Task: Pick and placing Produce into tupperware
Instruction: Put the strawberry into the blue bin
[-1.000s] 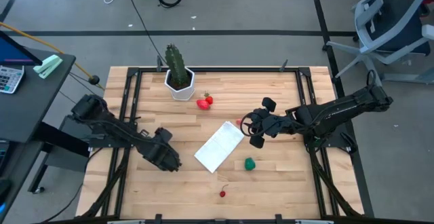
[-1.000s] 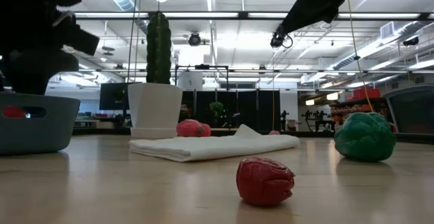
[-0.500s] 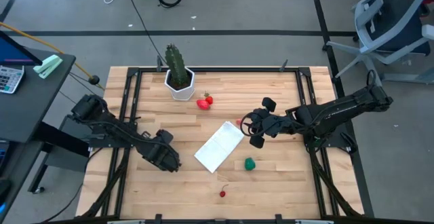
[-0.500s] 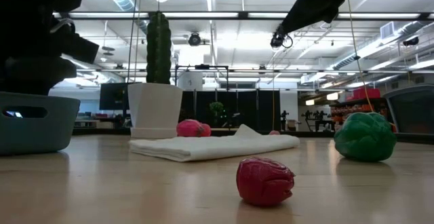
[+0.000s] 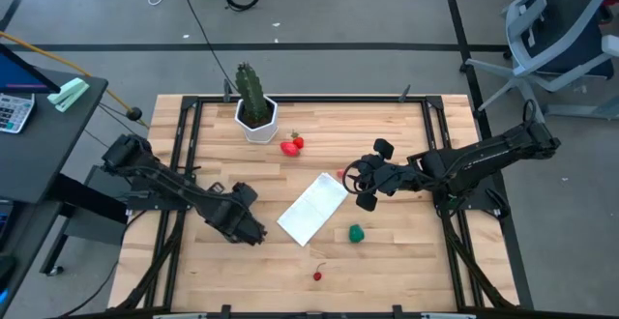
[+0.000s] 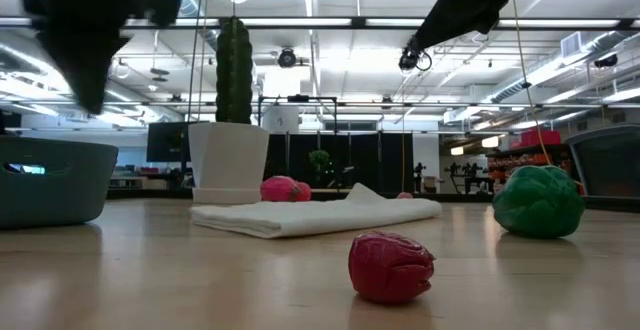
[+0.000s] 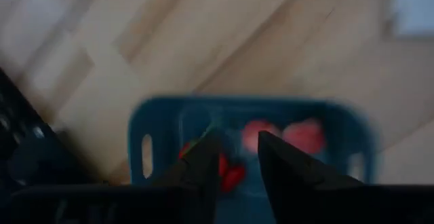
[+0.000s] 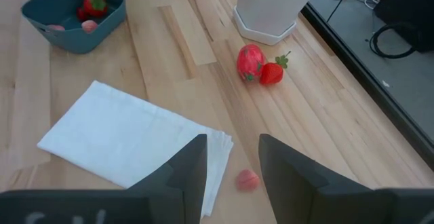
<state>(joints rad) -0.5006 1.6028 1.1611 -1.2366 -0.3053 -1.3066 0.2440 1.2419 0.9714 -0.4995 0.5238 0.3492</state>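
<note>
The teal tupperware point(image 7: 247, 146) lies right below my left gripper point(image 7: 239, 161), which hovers above it, open and empty. Several red and pinkish fruits point(image 7: 271, 134) lie inside the tub. In the low view the tub point(image 6: 45, 180) stands at the left, with my left gripper point(image 6: 90, 30) high over it. My right gripper point(image 5: 360, 186) hangs open above the table's right half, over a pinkish ball point(image 8: 247, 180). A red strawberry and a round pinkish-red fruit rest near the pot. A green piece point(image 5: 356, 232) and a small red fruit point(image 5: 317, 275) lie toward the near edge.
A white folded cloth point(image 5: 314, 208) lies at the table's middle between the two grippers. A white hexagonal pot with a tall green cactus point(image 5: 253, 106) stands at the far edge. Bare wood shows along the near edge and at the far right.
My left gripper has risen from just over the tupperware to well above it and drifted a little toward the table's right. The right arm and the loose fruits have kept still.
</note>
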